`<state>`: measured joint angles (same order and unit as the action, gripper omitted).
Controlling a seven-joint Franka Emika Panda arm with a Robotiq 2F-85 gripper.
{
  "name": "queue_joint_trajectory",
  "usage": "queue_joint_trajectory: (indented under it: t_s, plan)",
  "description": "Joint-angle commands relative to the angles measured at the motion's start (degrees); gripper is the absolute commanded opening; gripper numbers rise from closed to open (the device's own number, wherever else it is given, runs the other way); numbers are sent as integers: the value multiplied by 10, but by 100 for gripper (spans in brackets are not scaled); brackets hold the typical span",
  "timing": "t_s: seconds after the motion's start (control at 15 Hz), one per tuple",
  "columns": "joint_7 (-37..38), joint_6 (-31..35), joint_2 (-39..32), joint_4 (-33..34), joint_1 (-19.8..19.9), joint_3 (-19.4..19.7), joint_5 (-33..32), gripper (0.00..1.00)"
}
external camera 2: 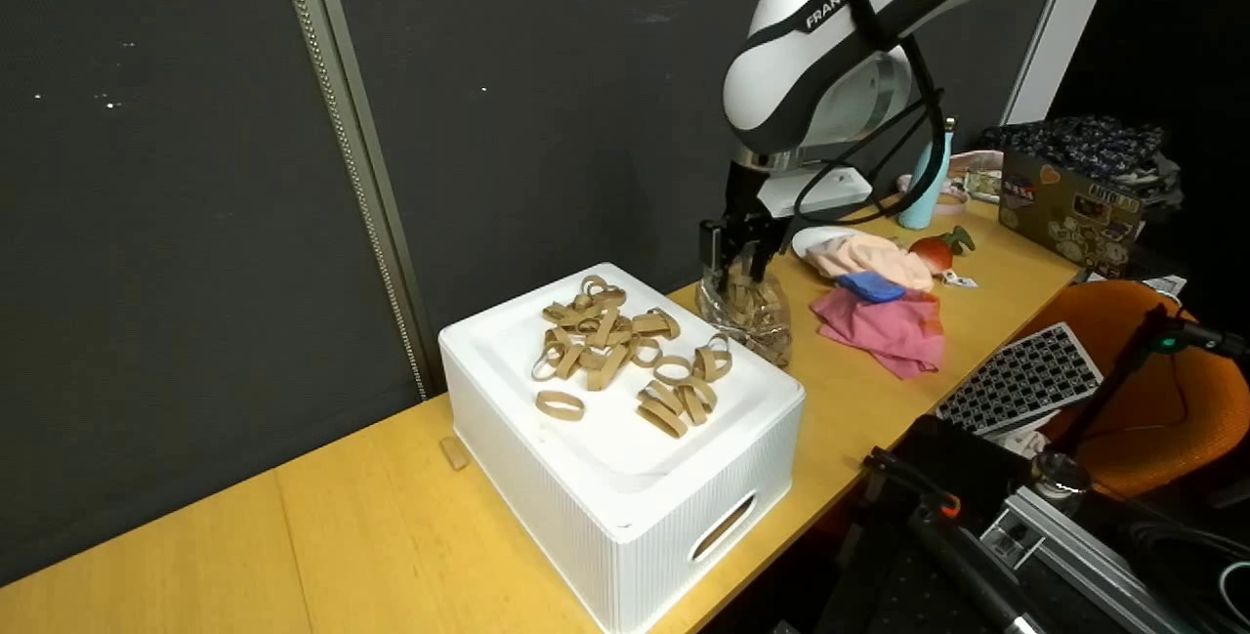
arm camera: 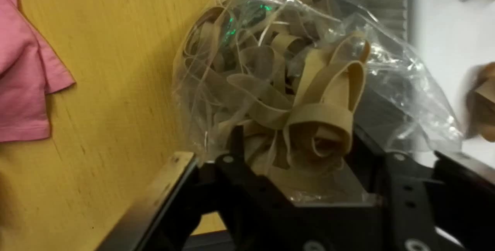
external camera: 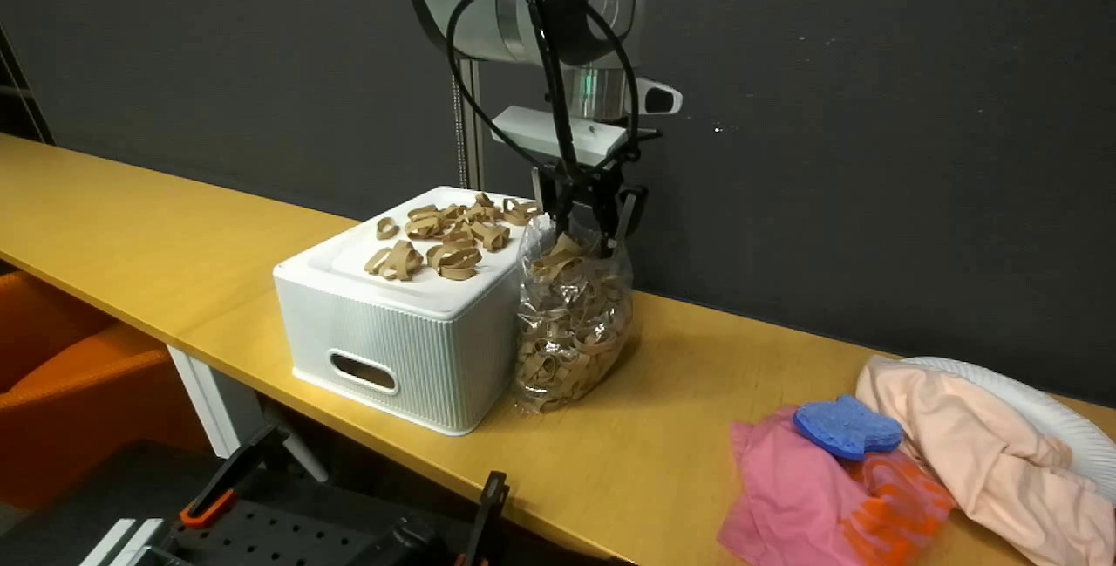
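Wrist view: our tool (arm camera: 299, 133) stands parted, clamping nothing, amid rubber bands (arm camera: 321, 112) in the clear plastic bag (arm camera: 386, 59), nine o'clock of the white box (arm camera: 441, 23); probably a release step, calling next for lifting clear.

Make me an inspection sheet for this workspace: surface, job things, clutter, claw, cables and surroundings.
Surface: wooden table; a small tan piece lies on it beside the white box.
Job things: clear bag packed with tan bands, standing beside the box; loose bands on the box top.
Clutter: pink cloth, peach cloth, blue sponge-like piece, white plate, turquoise bottle.
Claw: open at the bag's mouth, bands showing between its jaws.
Cables: black cable looping beside the arm.
Surroundings: dark wall, orange chair.
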<state>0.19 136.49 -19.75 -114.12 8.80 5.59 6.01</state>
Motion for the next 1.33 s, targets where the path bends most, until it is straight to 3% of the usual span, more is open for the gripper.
queue_joint_trajectory:
  t_s: [0.0,0.13,0.53,0.67,0.87,1.27]
  plan:
    - [-13,-3,20,1,5,1,6,98]
    - [-12,-7,26,4,5,1,7,100]
    - [-42,12,104,-94,7,-3,24,100]
    - [-92,7,133,-122,12,-7,45,100]
    - [-229,13,159,-150,18,-6,83,100]
    - [-449,-2,130,-120,17,-6,166,100]
